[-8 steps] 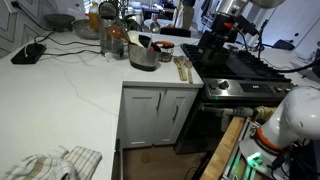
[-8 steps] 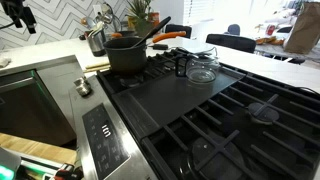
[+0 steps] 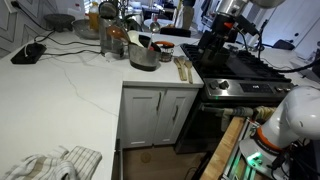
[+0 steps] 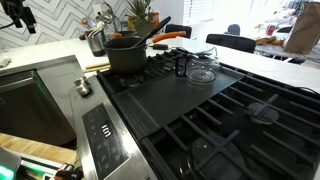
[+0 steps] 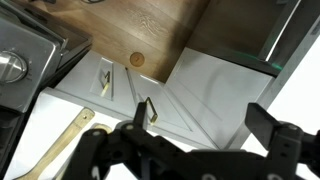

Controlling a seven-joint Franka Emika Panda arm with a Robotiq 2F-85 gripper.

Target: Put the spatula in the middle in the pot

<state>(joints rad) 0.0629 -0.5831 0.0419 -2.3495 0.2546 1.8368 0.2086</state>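
Note:
The dark pot [image 4: 125,55] stands on the stove's back corner, with a black handle [image 4: 157,30] sticking out of it. It also shows as a dark shape in an exterior view [image 3: 208,46]. Light-coloured utensils, the spatulas [image 3: 183,68], lie on the white counter's edge beside the stove. I cannot tell them apart. My gripper [image 5: 200,130] is open and empty. In the wrist view it faces the white cabinet doors and the wood floor. In an exterior view the black gripper [image 3: 224,26] hangs above the counter, away from the pot.
A shiny silver pot [image 3: 143,57] and bottles [image 3: 112,38] stand on the counter. A glass carafe stands on the stove beside the dark pot. An orange utensil [image 4: 172,35] lies behind the pot. A cloth [image 3: 50,163] lies at the counter's near end.

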